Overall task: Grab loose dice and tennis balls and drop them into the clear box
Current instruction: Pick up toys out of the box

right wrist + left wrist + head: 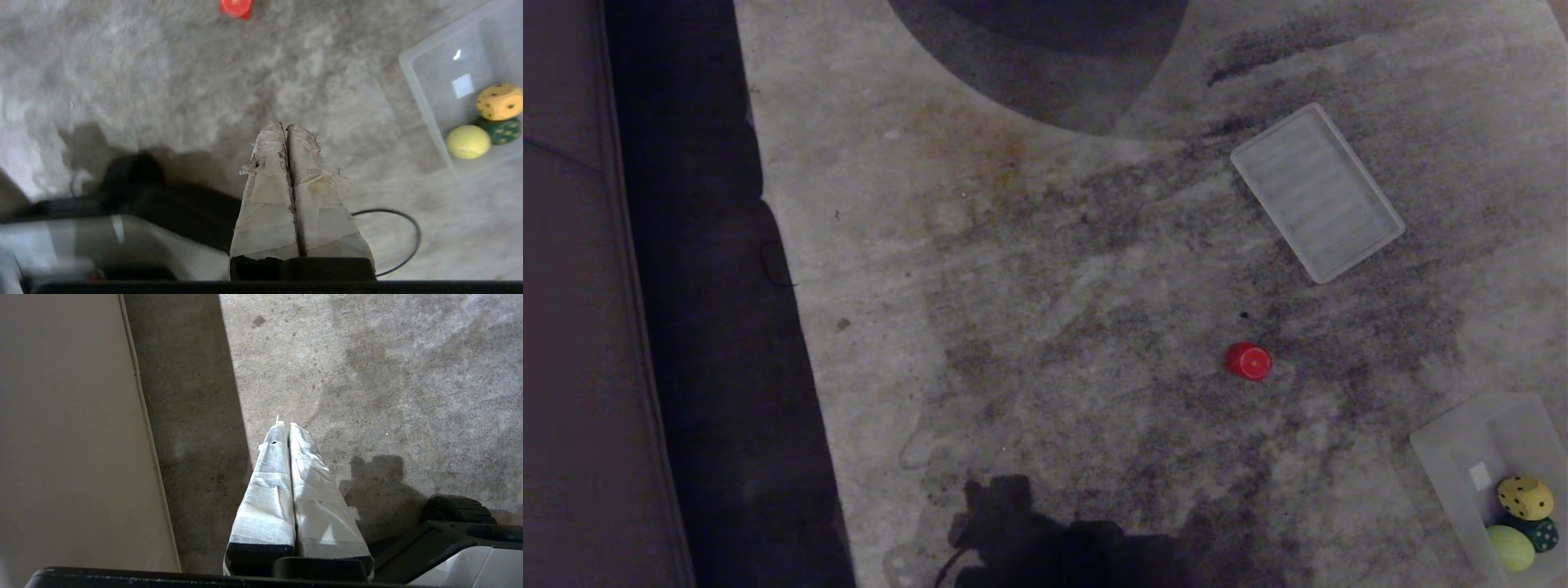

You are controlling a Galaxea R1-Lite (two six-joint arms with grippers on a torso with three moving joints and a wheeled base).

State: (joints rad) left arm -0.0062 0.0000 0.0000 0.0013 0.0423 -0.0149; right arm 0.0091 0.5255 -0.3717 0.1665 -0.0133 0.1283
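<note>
A red die lies loose on the grey carpet, right of centre in the head view; it shows as the red die at the right wrist view's edge. At the bottom right stands the clear box, and in it are a yellow die, a dark green die and a tennis ball. The right wrist view also has the clear box, yellow die, green die and tennis ball. My right gripper hangs shut and empty above bare carpet, well short of the red die. Parked beside the robot, my left gripper is shut and empty.
A flat white ribbed panel lies on the carpet beyond the red die. A dark strip of floor and a pale furniture edge run along the left. A thin black cable loops by the right gripper.
</note>
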